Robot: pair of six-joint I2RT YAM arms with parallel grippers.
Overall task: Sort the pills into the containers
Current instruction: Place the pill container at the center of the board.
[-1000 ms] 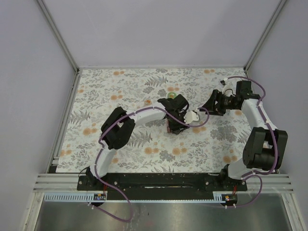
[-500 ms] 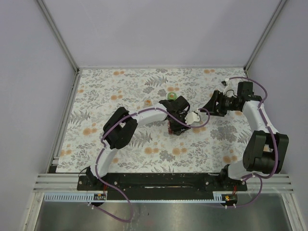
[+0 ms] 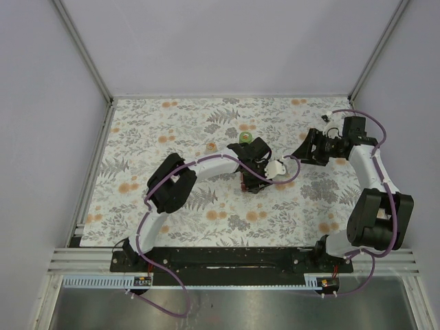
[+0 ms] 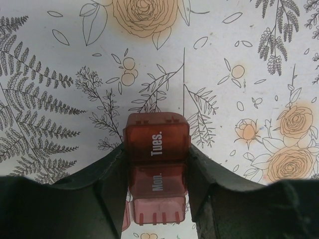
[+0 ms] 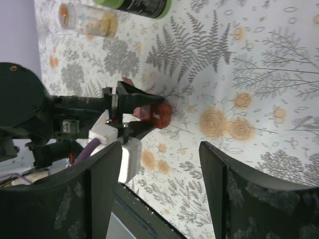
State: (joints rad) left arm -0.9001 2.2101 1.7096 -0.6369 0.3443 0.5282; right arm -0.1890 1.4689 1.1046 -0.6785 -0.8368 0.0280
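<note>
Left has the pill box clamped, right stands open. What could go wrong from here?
The left jaws pinch the dark-red pill box by its sides only; it may twist or slip when moved. The green bottle and small orange bottle sit just beyond the left arm; a swing may knock them. The right jaws, open, could bump that arm on approach.

The pill box (image 4: 157, 164) is gripped between the fingers of the left gripper (image 4: 156, 152), near the middle of the table cloth (image 3: 172, 124). Behind it, farther from the arm bases, two bottles are set on the cloth, the smaller bottle (image 3: 212, 147) just left of the larger bottle (image 3: 244, 139). The right gripper (image 3: 304, 148) is held to the right of the pill box, apart from it.
</note>
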